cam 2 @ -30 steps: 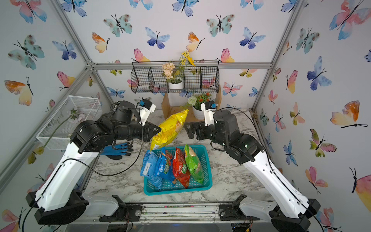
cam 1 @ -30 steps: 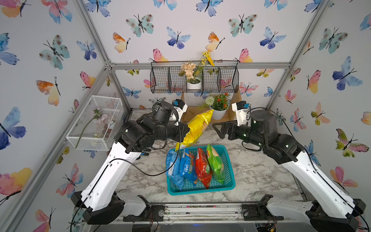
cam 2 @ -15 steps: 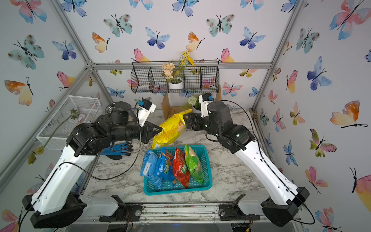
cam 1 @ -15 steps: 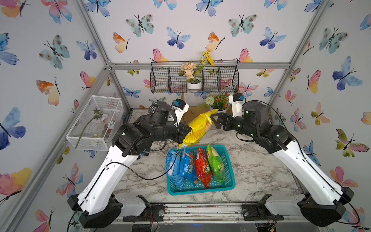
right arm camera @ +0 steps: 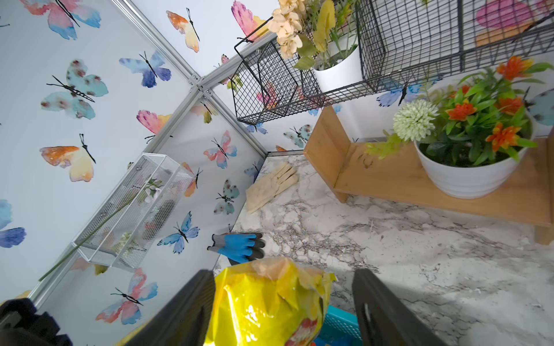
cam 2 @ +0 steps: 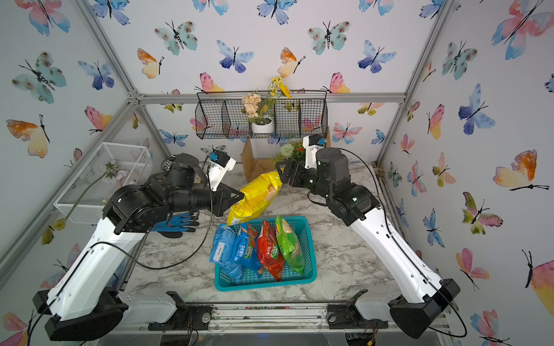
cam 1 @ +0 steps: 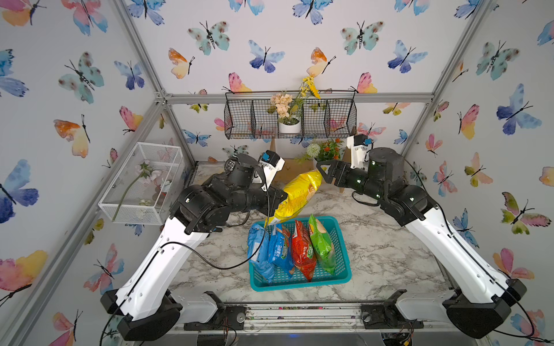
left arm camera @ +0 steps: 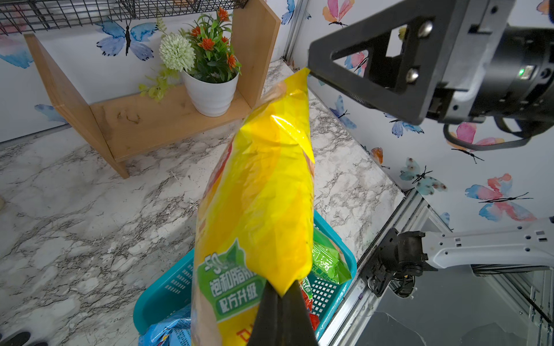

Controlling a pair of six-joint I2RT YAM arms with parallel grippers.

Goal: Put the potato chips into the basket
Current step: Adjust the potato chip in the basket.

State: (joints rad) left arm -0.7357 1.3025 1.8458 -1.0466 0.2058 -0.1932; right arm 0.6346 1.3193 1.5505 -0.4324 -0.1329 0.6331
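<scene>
A yellow potato chips bag (cam 1: pixel 295 197) (cam 2: pixel 257 194) hangs slanted above the far edge of the teal basket (cam 1: pixel 299 284) (cam 2: pixel 263 286). My left gripper (cam 1: pixel 281 198) (left arm camera: pixel 280 295) is shut on the bag's lower side edge. My right gripper (cam 1: pixel 321 171) (right arm camera: pixel 281 272) is open and straddles the bag's upper end (right arm camera: pixel 269 305). One finger (right arm camera: pixel 192 302) lies close against the foil, the other (right arm camera: pixel 377 308) stands off with a gap. Inside the basket lie two blue bags (cam 1: pixel 259 251) (cam 1: pixel 280 248), a red bag (cam 1: pixel 302 250) and a green bag (cam 1: pixel 322 242).
A wooden shelf (left arm camera: pixel 168 119) with a white flower pot (left arm camera: pixel 209 93) stands at the back. A blue glove (cam 2: pixel 177 224) and beige gloves (right arm camera: pixel 271 185) lie at the left. A white mesh box (cam 1: pixel 144 182) hangs on the left wall and a black wire basket (cam 1: pixel 287 119) on the back wall.
My right gripper has moved back to the yellow bag's upper end and its jaws have narrowed around it. My left gripper holds the bag nearly where it was.
</scene>
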